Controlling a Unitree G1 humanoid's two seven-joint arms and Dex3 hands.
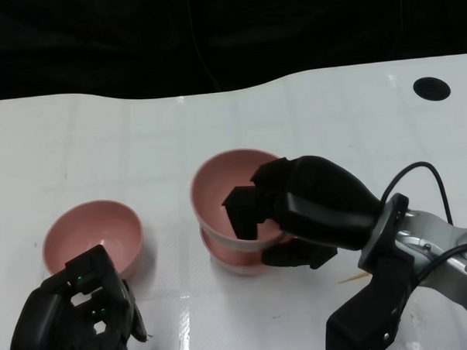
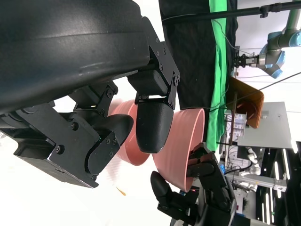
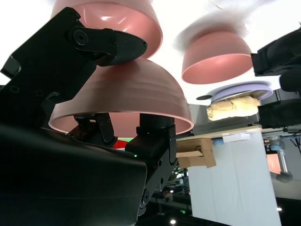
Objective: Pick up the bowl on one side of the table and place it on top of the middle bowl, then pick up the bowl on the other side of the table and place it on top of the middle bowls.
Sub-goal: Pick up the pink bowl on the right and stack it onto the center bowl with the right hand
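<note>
Two pink bowls are mid-table; the top bowl (image 1: 230, 179) is held tilted above the lower bowl (image 1: 233, 260). My right hand (image 1: 297, 207) grips the top bowl's right rim, fingers inside and thumb outside. The right wrist view shows this held bowl (image 3: 122, 94) close up, the lower bowl (image 3: 108, 19) beyond it. A third pink bowl (image 1: 93, 237) stands at the left, also in the right wrist view (image 3: 216, 52). My left hand (image 1: 73, 321) hovers just in front of it, holding nothing. In the left wrist view its fingers (image 2: 150, 122) lie close together before the middle bowls.
A black round hole (image 1: 432, 88) sits in the white table (image 1: 332, 116) at the far right. The table's curved back edge runs against a dark background. A small yellowish sliver (image 1: 350, 278) lies near my right forearm, and a black cable loops over that arm.
</note>
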